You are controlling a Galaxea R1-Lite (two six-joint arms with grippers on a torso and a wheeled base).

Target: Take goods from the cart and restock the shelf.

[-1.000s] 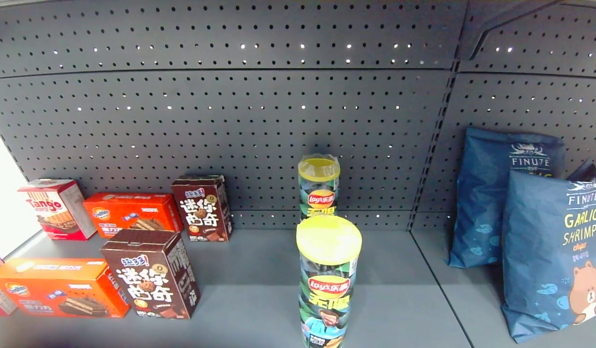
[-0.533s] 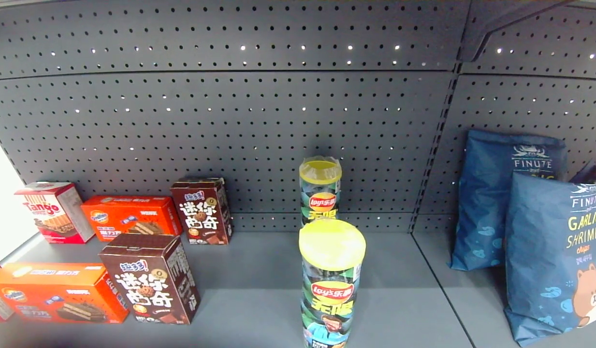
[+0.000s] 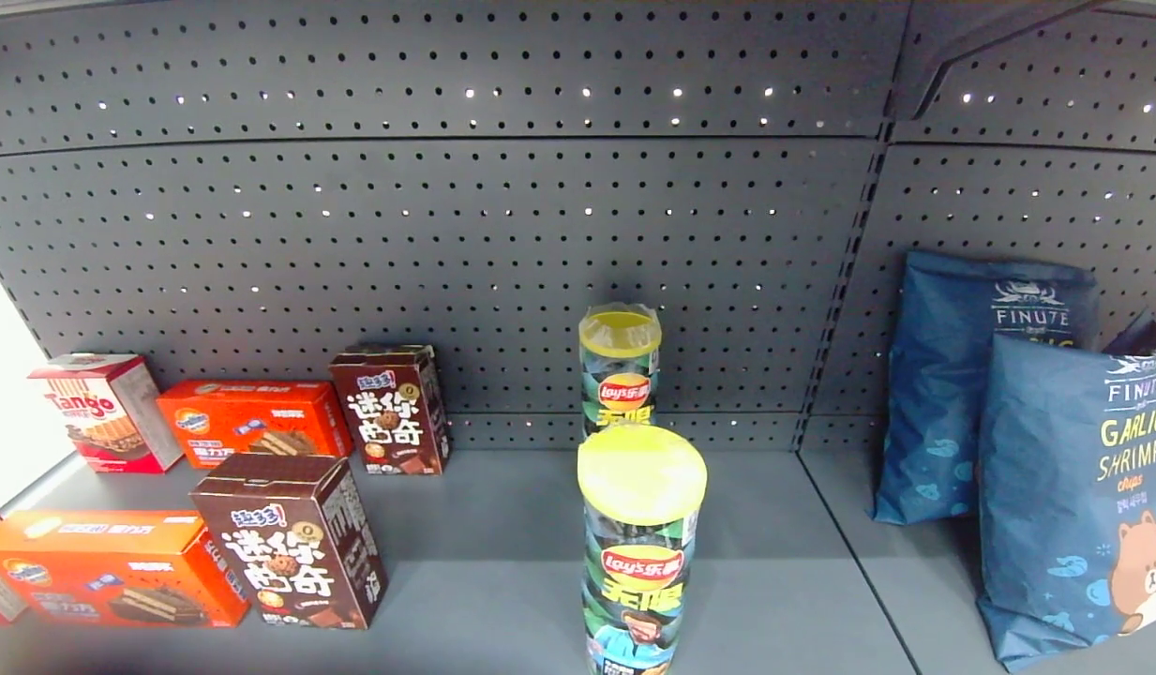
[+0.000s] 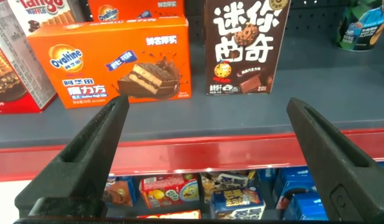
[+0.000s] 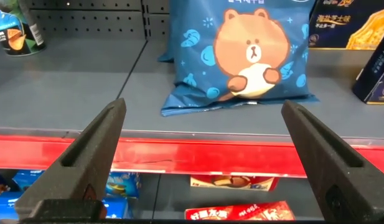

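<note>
- Head view: a grey shelf (image 3: 502,572) with a perforated back panel (image 3: 446,234) runs across the picture. A seam on the right divides it from a second bay.
- Two chip cans stand upright mid-shelf, one behind the other. The front can (image 3: 641,553) is near the shelf's edge and the rear can (image 3: 620,370) is against the back panel.
- To the left, the front brown box (image 3: 292,539) stands just beside the front orange box (image 3: 109,567). Behind them in a row are the rear brown box (image 3: 392,408), the rear orange box (image 3: 254,422) and a wafer box (image 3: 104,408).
- In the right bay, the front bag (image 3: 1079,497) leans ahead of the rear bag (image 3: 971,375). Both are blue.
- Left wrist view: the left gripper (image 4: 207,104) is spread wide and holds nothing. It sits out in front of the shelf, level with its edge.
- This view adds a red strip (image 4: 198,146) along the shelf's front edge, and a lower shelf (image 4: 179,190) of small packets beneath it.
- The front orange box and front brown box stand beyond the fingertips, apart from them.
- Right wrist view: the right gripper (image 5: 204,107) is also wide open and empty, in front of the red strip.
- The front bag, printed with a bear, lies past the fingertips without touching them. The front can is off to one side and dark boxes (image 5: 360,37) to the other.
</note>
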